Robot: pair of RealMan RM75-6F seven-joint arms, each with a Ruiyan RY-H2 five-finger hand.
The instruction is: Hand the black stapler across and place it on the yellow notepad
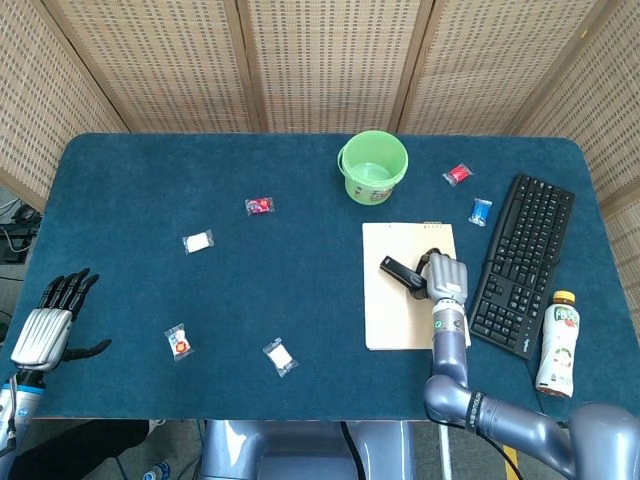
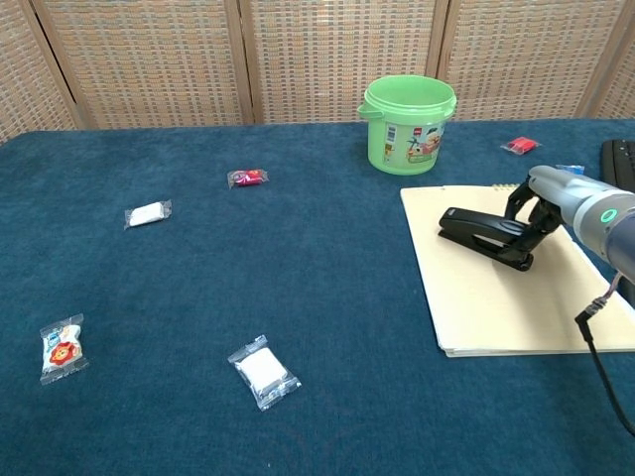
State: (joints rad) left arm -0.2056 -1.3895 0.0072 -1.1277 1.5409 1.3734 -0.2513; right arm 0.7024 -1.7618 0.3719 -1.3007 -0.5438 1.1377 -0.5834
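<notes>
The black stapler [image 1: 400, 272] [image 2: 481, 230] lies on the yellow notepad [image 1: 395, 320] [image 2: 496, 297], its nose pointing toward the robot's left. My right hand [image 1: 445, 275] [image 2: 541, 203] is letting go of the stapler's rear end, fingers opening around it, low over the pad's upper right part. My left hand [image 1: 45, 325] hangs over the table's near left corner, fingers spread and holding nothing; only the head view shows it.
A green bucket [image 1: 373, 166] [image 2: 410, 124] stands behind the pad. A black keyboard [image 1: 522, 262] and a drink bottle [image 1: 559, 343] sit to its right. Small wrapped candies are scattered: red [image 2: 520, 146], blue [image 1: 481, 211], pink [image 2: 247, 178], white [image 2: 147, 214] [image 2: 263, 373].
</notes>
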